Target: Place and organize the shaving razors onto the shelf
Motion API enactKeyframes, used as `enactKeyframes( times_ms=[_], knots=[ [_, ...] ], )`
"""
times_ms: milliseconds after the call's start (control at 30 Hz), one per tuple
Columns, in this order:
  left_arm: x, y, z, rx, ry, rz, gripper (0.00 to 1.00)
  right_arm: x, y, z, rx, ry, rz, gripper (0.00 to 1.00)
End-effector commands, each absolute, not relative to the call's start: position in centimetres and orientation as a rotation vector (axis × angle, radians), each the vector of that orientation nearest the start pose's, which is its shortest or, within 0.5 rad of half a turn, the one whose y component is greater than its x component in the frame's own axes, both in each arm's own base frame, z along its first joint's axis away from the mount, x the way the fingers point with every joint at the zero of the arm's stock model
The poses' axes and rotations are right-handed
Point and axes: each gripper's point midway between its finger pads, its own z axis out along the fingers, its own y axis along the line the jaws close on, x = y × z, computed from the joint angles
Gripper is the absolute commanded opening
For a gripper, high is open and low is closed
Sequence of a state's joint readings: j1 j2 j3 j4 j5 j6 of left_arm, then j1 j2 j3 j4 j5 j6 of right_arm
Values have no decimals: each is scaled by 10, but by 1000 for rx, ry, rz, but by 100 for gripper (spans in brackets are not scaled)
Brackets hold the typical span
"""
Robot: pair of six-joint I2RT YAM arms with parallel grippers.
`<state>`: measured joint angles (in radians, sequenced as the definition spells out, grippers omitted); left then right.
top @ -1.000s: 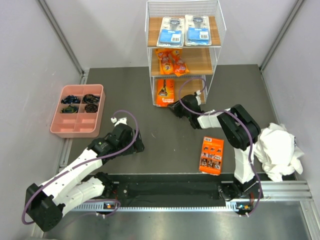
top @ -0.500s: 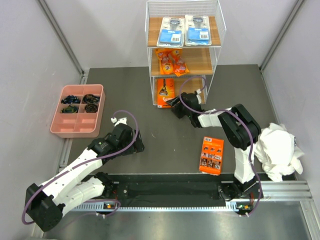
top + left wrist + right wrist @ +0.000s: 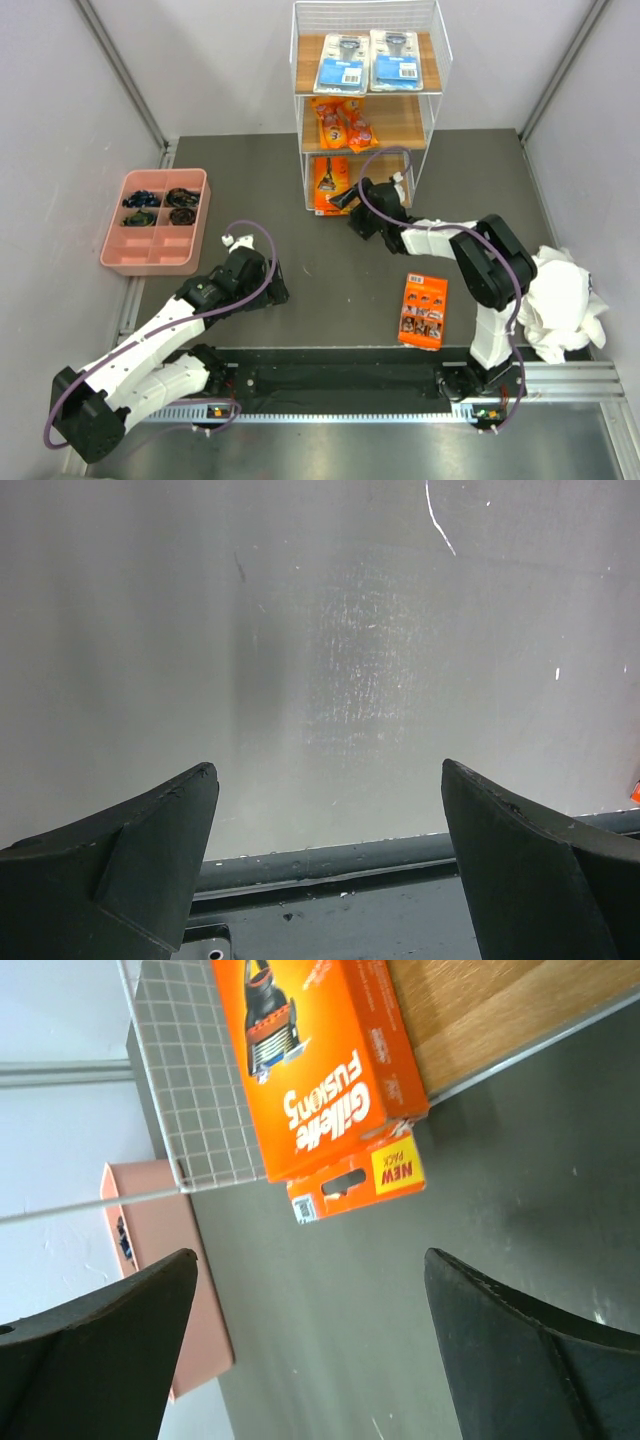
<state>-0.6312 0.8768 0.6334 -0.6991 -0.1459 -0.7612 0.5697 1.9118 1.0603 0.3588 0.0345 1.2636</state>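
Your right gripper point(image 3: 310, 1270) is spread wide with nothing between the fingers; it sits low on the table point(image 3: 330, 270), right at the front of the shelf point(image 3: 432, 75), pointing at the bottom board. Just ahead of it the orange box point(image 3: 330, 185) lies flat on that bottom board, on the left side. Its near end and hang tab stick out past the front edge of the board, and it is not touching the fingers. Your left gripper point(image 3: 330, 770) is also wide open and holds nothing. It rests low near the middle-left of the table, well apart from the shelf, and its wrist view shows only bare grey surface between the fingers. On the shelf's top board you have the left blue pack point(image 3: 341, 62) and the right blue pack point(image 3: 394, 58) lying side by side, close together. On the middle board, the left orange pouch point(image 3: 328, 122) and the right orange pouch point(image 3: 358, 124) lie next to each other at the left side, apparently touching. The orange card point(image 3: 423, 311) lies flat on the table near the right arm's base, well apart from the shelf and from both grippers. A pink tray point(image 3: 140, 255) with small dark items in its far compartments sits at the left edge. A crumpled white cloth point(image 3: 555, 300) lies at the right edge.
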Motion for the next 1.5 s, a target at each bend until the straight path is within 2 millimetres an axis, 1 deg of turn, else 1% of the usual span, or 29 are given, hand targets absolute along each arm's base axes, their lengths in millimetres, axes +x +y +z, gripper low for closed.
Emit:
enactKeyframes(
  times_ms=[0,67,133,167,233,300,333,400,433,500,600,633,667,700,733,767,800,833,867,900,967,1000,1067,1100,1200,1300,1333,1367,1467],
  knots=[
    [188,-141,104,-244,2485,-429,97,414,314,113,714,2081,1045,95],
    [188,-142,104,-240,2486,-435,97,405,316,111,690,2094,1039,97],
    [188,-143,106,-236,2483,-444,97,396,319,115,659,2107,1031,99],
    [188,-144,106,-231,2484,-454,98,392,318,112,651,2118,1023,99],
    [188,-147,108,-227,2479,-473,98,385,321,119,624,2117,1027,99],
    [187,-150,110,-215,2476,-502,98,377,316,118,619,2129,1009,99],
    [187,-152,110,-210,2475,-512,98,373,314,128,605,2115,1013,99],
    [187,-157,112,-204,2474,-545,98,363,306,124,601,2143,966,99],
    [187,-158,112,-202,2474,-552,99,359,302,135,589,2127,970,99],
    [187,-162,111,-196,2476,-574,99,353,294,141,579,2128,948,99],
    [188,-166,109,-191,2483,-596,99,337,277,148,561,2146,885,99],
    [188,-169,110,-187,2481,-614,99,328,267,137,562,2189,835,99],
    [189,-171,109,-185,2482,-622,99,323,259,147,575,2172,827,99],
    [188,-172,107,-182,2487,-626,99,319,253,147,583,2175,810,99],
    [190,-174,108,-183,2479,-638,99,309,243,139,589,2204,762,99],
    [191,-175,107,-183,2479,-640,99,304,236,149,593,2180,772,99],
    [191,-175,105,-185,2482,-638,99,299,230,151,598,2179,760,99],
    [189,-182,106,-170,2485,-684,99,293,222,146,607,2183,730,99],
    [189,-183,105,-171,2491,-690,99,284,213,152,612,2177,720,99],
    [189,-185,104,-168,2490,-698,99,280,207,152,617,2178,706,99],
    [189,-190,103,-162,2493,-729,99,267,189,142,637,2202,635,99],
    [189,-192,102,-158,2497,-741,99,262,183,148,643,2182,642,99],
    [190,-199,102,-153,2495,-782,99,253,169,140,665,2198,606,98],
    [190,-200,101,-152,2495,-792,99,245,161,142,674,2199,600,99],
    [191,-210,103,-141,2490,-848,99,230,139,128,704,2234,548,99],
    [191,-216,103,-140,2488,-890,99,218,118,126,745,2225,515,99],
    [191,-217,103,-144,2487,-897,99,210,110,124,754,2228,501,99],
    [191,-218,102,-142,2490,-901,99,208,102,123,775,2221,486,99],
    [191,-221,103,-134,2487,-917,99,197,90,118,790,2239,444,99]
  ],
)
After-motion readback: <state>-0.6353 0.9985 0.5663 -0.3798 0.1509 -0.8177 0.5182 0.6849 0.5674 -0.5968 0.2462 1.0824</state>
